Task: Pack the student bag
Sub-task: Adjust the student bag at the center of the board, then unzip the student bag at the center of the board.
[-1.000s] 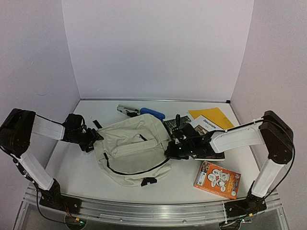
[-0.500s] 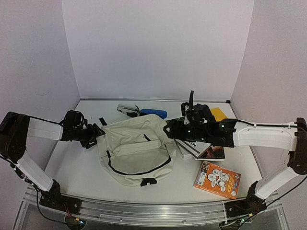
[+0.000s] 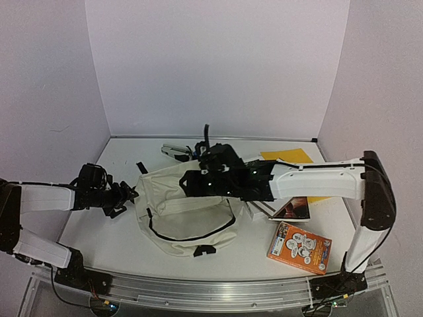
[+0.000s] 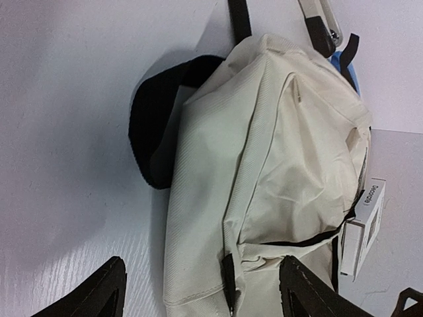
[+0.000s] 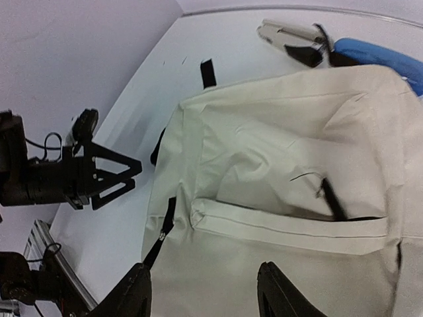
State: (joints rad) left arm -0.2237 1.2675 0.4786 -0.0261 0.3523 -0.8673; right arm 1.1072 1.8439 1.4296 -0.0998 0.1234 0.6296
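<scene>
The right gripper (image 3: 193, 179), beside the white Decorate book (image 3: 263, 210) a second ago, is now carried left over the student bag (image 3: 188, 221), which is laid mid-table. Its jaws are held apart, empty. The left gripper (image 3: 125, 196) is spread wider just left of the bag. No book is judged packed.

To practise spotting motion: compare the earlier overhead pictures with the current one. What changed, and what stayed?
The right hand swung left across the student bag and now hangs open above its middle. The left arm shifted a little, the left hand open at the bag's left edge. The orange book and stapler stayed put.
</scene>
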